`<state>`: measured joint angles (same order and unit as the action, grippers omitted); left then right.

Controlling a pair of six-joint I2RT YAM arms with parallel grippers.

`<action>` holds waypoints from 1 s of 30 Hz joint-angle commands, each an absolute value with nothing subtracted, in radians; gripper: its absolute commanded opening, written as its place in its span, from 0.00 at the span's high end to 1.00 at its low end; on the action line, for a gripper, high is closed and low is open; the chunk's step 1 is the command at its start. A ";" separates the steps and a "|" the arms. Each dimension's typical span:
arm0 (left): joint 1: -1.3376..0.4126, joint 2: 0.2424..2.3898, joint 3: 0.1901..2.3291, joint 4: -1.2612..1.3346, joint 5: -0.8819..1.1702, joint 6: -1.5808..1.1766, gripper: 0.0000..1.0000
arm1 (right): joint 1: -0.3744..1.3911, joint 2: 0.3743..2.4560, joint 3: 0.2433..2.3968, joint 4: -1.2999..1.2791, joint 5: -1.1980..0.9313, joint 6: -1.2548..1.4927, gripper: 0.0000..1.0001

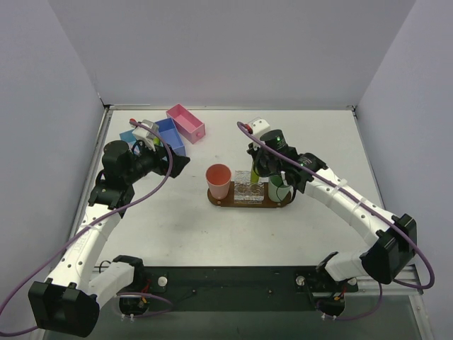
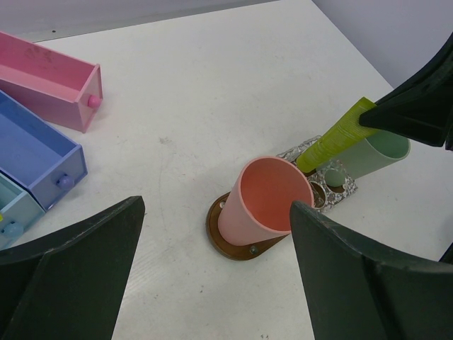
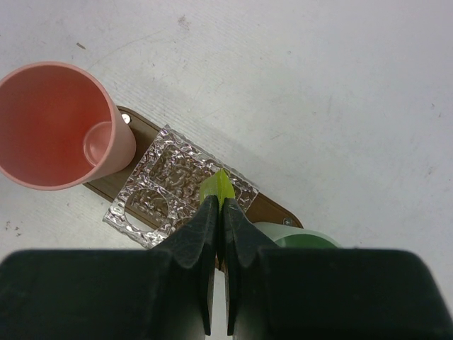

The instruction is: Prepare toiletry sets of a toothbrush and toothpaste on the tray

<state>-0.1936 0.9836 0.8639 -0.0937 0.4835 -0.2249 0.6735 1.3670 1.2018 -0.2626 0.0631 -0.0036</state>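
- Two black fingers of the right hand [image 3: 218, 205] are pinched tight on the flat end of a yellow-green toothpaste tube [image 3: 216, 185] in the right wrist view. The tube hangs over the crinkled foil holder [image 3: 163, 184] on the brown tray [image 3: 274, 207], between the pink cup [image 3: 53, 120] and the green cup [image 3: 304, 242].
- From the left wrist, the tube slants, with its lower end down by the foil holder behind the pink cup's rim. Whether it touches anything there cannot be told. The left hand [image 2: 216, 283] has its jaws spread wide with nothing in them, well back from the tray. A pink bin [image 2: 49, 81] and a blue bin [image 2: 35, 152] lie to the side.
- From above, the left hand hangs near the bins and the right hand hangs over the tray's right end. No toothbrush can be made out anywhere.
- Risk: released at this slant, the tube would likely topple off the tray onto the desk [image 1: 212, 237]. If the right hand goes lower, it could clip the green cup's rim or drag the light foil. The pink cup at the tray's end looks easy to knock over.
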 commanded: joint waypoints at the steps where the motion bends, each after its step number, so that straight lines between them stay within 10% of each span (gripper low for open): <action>1: -0.189 0.969 0.870 -0.044 0.502 -0.215 0.05 | 0.664 1.373 1.187 -0.206 0.060 -0.002 1.00; 30: -0.189 0.968 0.868 -0.046 0.495 -0.209 0.05 | 0.653 1.425 1.132 -0.147 0.044 0.029 1.00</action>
<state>-0.1932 0.9836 0.8608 -0.0937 0.4831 -0.2241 0.6605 1.4113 1.1362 -0.1894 0.0475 0.0223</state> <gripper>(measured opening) 0.946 0.009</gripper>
